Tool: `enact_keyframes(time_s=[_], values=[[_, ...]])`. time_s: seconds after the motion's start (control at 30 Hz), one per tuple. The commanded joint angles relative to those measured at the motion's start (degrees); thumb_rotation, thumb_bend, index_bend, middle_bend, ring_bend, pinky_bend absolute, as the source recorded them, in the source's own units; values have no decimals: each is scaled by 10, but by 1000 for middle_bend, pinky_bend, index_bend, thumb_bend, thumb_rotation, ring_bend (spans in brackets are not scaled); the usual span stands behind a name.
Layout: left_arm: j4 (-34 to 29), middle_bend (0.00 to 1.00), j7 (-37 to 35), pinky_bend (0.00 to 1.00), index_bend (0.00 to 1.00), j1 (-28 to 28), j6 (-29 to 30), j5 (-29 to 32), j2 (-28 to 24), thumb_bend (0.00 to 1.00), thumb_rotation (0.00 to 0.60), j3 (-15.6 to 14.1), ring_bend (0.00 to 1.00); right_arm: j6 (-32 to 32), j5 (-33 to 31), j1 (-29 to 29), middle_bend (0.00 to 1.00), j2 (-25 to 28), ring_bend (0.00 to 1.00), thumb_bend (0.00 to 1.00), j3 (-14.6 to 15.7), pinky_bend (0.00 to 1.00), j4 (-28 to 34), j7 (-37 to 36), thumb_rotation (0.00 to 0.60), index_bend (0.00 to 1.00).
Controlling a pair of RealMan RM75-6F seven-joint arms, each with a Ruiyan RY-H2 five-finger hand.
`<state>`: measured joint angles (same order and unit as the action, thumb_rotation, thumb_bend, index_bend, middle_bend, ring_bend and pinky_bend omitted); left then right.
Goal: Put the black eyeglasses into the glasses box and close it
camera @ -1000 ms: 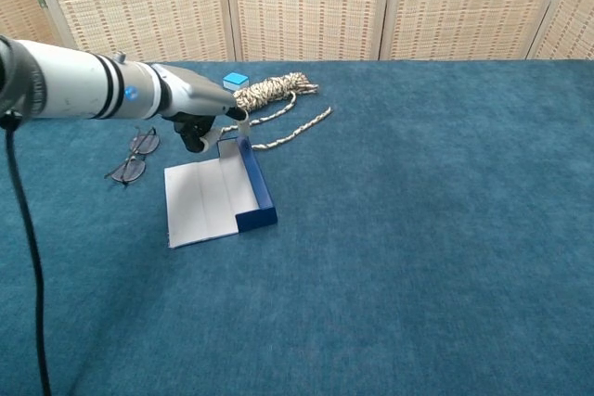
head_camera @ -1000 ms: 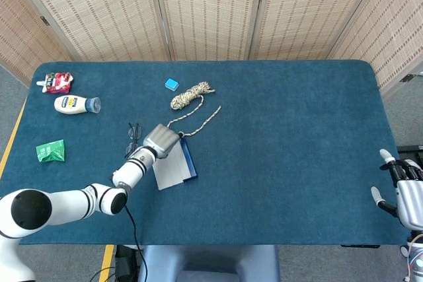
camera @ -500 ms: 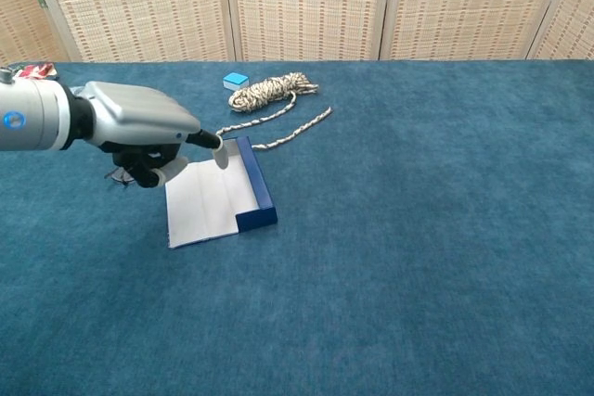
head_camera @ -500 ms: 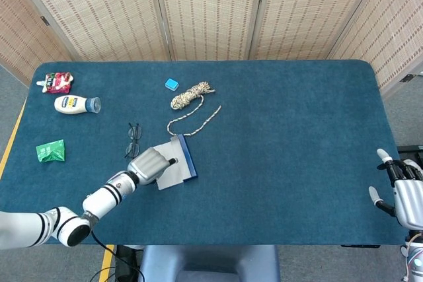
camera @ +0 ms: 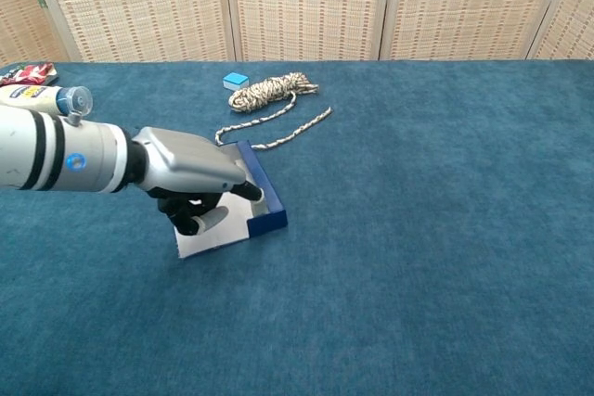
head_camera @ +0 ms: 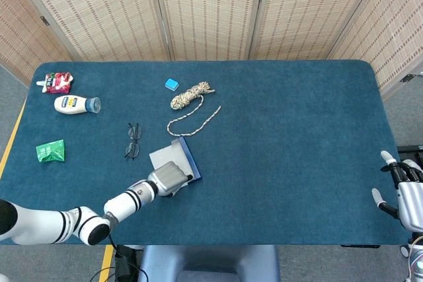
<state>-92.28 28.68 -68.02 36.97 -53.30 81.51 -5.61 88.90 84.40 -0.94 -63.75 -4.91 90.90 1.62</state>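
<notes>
The black eyeglasses (head_camera: 133, 141) lie folded open on the blue cloth, left of the glasses box (head_camera: 187, 156); in the chest view my arm hides them. The box lies open, with a blue wall (camera: 265, 202) and a white flap (camera: 208, 238). My left hand (head_camera: 170, 177) rests over the box's near half with fingers curled in, one fingertip (camera: 251, 193) against the blue wall. It holds nothing that I can see. Off the table's near right corner, my right hand (head_camera: 404, 195) hangs with fingers apart and nothing in it.
A coiled rope (head_camera: 191, 94) with a loose tail and a small blue block (head_camera: 171, 84) lie beyond the box. A white bottle (head_camera: 76, 104), a red packet (head_camera: 58, 82) and a green packet (head_camera: 50, 152) sit along the left side.
My left hand has drawn back from the box's far end to over its near half. The box has shifted and turned slightly. The right hand has barely moved.
</notes>
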Motion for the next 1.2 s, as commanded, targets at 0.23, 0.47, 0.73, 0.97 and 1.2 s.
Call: enact_keyframes(time_s=[0.23,0.47,0.73,0.97,1.2], values=[[62,1000,-36,844,210,-19,-24,14,39,785,600,43,1000,2,-3,5,354,-1,256,331,1,235,-6,-8,600,96],[86,1000,-33,844,215,-15,-2,44,24,785,600,49,1000,2,-4,5,354,-1,256,331,-1,235,-11,-14,600,96],[84,1000,-37,843,222,-5,33,49,8,785,600,72,1000,-4,-3,1,354,-5,260,331,-1,235,-14,-15,600,96],[157,1000,-12,843,163,-29,-8,81,62,786,600,69,1000,-5,-6,4,354,-7,261,331,0,235,-19,-19,600,96],[231,1000,33,843,125,-55,-36,134,111,786,600,47,1000,-5,-9,6,354,-8,263,331,0,235,-22,-22,600,96]])
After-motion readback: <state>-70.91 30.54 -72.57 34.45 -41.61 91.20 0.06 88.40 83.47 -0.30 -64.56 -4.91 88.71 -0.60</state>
